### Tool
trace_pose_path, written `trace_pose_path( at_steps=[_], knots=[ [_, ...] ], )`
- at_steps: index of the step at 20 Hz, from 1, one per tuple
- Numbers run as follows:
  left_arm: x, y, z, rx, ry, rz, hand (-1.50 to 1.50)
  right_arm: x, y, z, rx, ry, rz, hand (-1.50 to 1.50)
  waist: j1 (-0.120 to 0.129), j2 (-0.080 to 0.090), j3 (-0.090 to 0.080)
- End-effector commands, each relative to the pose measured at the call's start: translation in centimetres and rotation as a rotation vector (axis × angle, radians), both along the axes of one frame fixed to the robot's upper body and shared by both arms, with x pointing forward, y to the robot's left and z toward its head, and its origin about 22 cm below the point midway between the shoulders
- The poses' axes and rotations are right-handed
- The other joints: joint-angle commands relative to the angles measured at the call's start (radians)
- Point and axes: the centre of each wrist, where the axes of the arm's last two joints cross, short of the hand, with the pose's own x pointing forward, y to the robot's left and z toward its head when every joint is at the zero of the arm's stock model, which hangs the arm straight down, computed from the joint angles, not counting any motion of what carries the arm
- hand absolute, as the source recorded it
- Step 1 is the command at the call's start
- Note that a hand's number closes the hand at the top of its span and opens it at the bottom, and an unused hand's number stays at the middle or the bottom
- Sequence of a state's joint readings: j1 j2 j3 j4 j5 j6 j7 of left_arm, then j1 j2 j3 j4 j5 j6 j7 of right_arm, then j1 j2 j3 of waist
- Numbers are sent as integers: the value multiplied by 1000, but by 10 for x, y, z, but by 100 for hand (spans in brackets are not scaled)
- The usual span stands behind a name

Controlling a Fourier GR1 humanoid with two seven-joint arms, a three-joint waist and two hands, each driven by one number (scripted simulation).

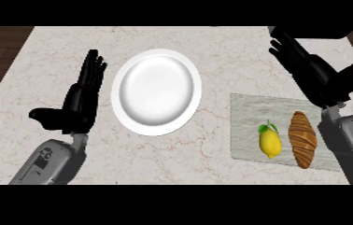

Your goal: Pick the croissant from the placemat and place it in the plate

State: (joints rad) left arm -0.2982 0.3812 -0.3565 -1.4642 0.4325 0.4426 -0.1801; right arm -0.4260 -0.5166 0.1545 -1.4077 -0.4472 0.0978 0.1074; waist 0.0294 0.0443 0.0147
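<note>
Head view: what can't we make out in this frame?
- placemat: right edge hidden behind the right forearm, head view.
- right hand: thumb cut off by the head view's right edge.
- croissant, lemon: undersides hidden, head view looks steeply down.

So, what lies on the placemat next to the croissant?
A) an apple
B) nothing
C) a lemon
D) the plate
C: a yellow lemon lies just left of the croissant on the placemat, while the plate sits apart on the counter.
</note>
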Motion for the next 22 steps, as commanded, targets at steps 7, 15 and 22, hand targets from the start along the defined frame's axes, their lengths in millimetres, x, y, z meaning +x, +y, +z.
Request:
trace_pose_path(
  at_steps=[7, 15, 22],
  knots=[
    [3, 36, -11, 216, 138, 20, 0, 7, -34, 8, -518, -105, -284, -150, -10, -31, -58],
    [8, 39, -6, 260, 214, 25, 0, -65, 36, -130, -370, 1, -635, -150, -42, -47, -15],
    [6, 54, -22, 264, 227, 23, 0, -85, 16, -94, -612, -173, -750, -150, -49, -48, -17]
  ],
)
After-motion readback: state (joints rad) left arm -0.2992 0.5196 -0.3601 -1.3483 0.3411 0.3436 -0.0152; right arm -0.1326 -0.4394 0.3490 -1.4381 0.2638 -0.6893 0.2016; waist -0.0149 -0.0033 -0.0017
